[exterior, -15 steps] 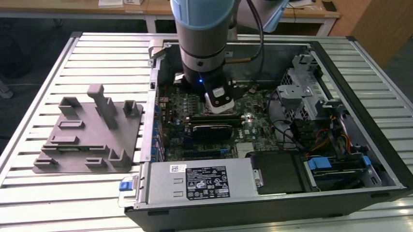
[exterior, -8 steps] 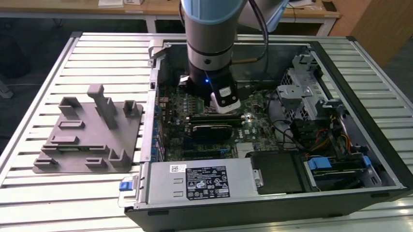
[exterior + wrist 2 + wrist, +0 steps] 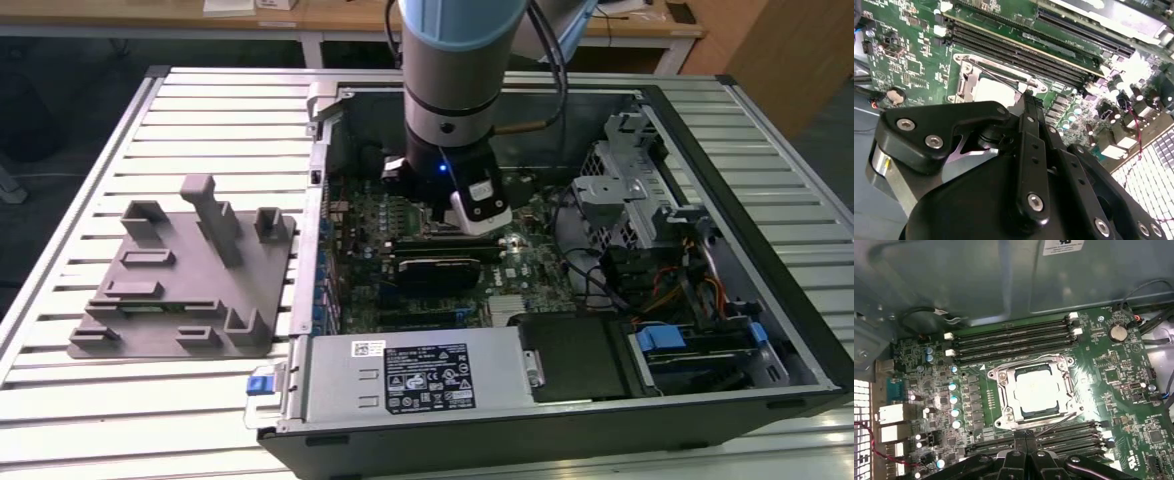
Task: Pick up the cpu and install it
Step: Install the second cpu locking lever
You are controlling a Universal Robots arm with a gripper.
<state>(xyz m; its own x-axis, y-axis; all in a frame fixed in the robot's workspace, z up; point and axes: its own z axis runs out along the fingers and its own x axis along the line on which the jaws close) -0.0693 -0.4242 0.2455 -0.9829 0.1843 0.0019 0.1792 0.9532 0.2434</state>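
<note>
Silver cpu (image 3: pixel 1037 391) lies already inside the socket (image 3: pixel 1004 412) on the motherboard (image 3: pixel 1114 375), its metal frame open around it. Gripper (image 3: pixel 1026 436) hangs just above with fingers pressed together, holding nothing. If it descends carelessly, it may shift the chip and bend pins.

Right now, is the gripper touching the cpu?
Apart. In the first wrist view the gripper is shut, tips over the socket frame edge, and the cpu lies bare in it.

Arm (image 3: pixel 451 60) cut off above; hand (image 3: pixel 1025 437) hides socket's (image 3: pixel 1035 392) near edge.
</note>
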